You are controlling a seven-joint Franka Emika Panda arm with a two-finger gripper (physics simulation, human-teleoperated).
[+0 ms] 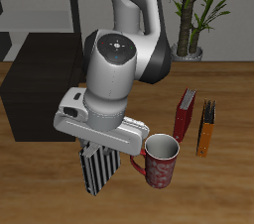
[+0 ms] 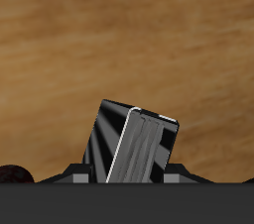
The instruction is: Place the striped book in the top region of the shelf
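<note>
While I watched the exterior view, the gripper (image 1: pixel 99 159) was clenched on the striped book (image 1: pixel 99 171), which hung below the hand, above the wooden table (image 1: pixel 228 183), close to its front edge. I could not see if the book's lower edge touched the wood. From the wrist view the striped book (image 2: pixel 139 149) stood tilted between the fingers, its cover and page edge showing against the bare wood.

Just beside the hand stood the red mug (image 1: pixel 160 162); its opening faced up, and I could not tell what was inside. The mug seemed to touch the gripper housing, but I could not be sure.

Farther from the hand, behind the mug, the red book (image 1: pixel 185 114) stood upright, and the orange book (image 1: pixel 205 129) stood near it.

The shelf (image 1: pixel 40 94) was behind the hand, well apart from the book, and I saw nothing on its flat top.
</note>
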